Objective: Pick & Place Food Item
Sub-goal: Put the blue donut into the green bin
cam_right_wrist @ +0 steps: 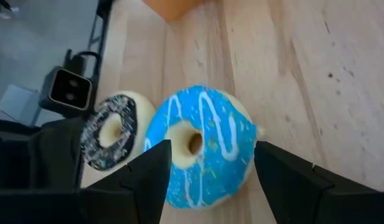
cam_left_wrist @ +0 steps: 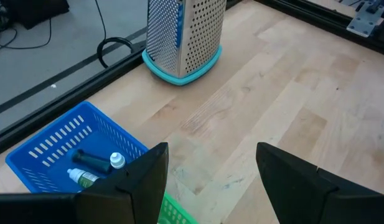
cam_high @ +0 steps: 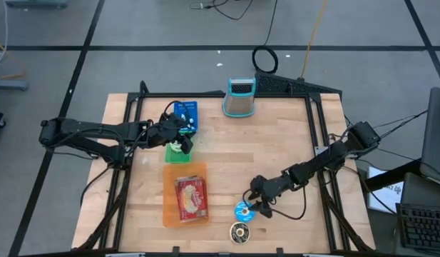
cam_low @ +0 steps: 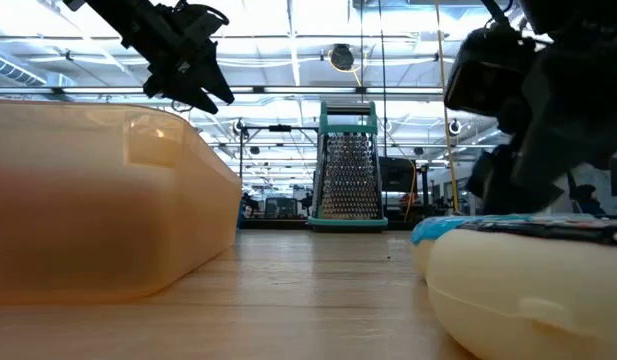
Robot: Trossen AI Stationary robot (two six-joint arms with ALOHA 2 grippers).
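right fingers (cam_right_wrist: 207, 180): mine, spread wide, empty, hanging just above the blue-iced ring doughnut with white drizzle (cam_right_wrist: 201, 146); one finger on each side of it, neither touching as far as I can tell.
target: that blue doughnut sits flat on the pale wooden tabletop (cam_high: 277, 143) near the front edge, touching or nearly touching a chocolate-iced ring doughnut with sprinkles (cam_right_wrist: 109, 140).
step: my read is the descent-to-grasp; pick not yet made.
how: drop straight down, keep the doughnut centred between my fingers, close across its outer rim low on the body. Soft squeeze only; I judge it squashy.
risk: the finger on the chocolate side has little room; it may nudge or trap that doughnut. Shift slightly away first if needed.
place: likely the translucent orange plastic tray (cam_high: 170, 203), which already holds a red snack packet (cam_high: 191, 198); lift clear before crossing.
left fingers (cam_left_wrist: 210, 180): spread, empty, waiting high over the blue slotted plastic basket (cam_left_wrist: 55, 140), with the steel box grater on a teal base (cam_left_wrist: 184, 34) beyond.
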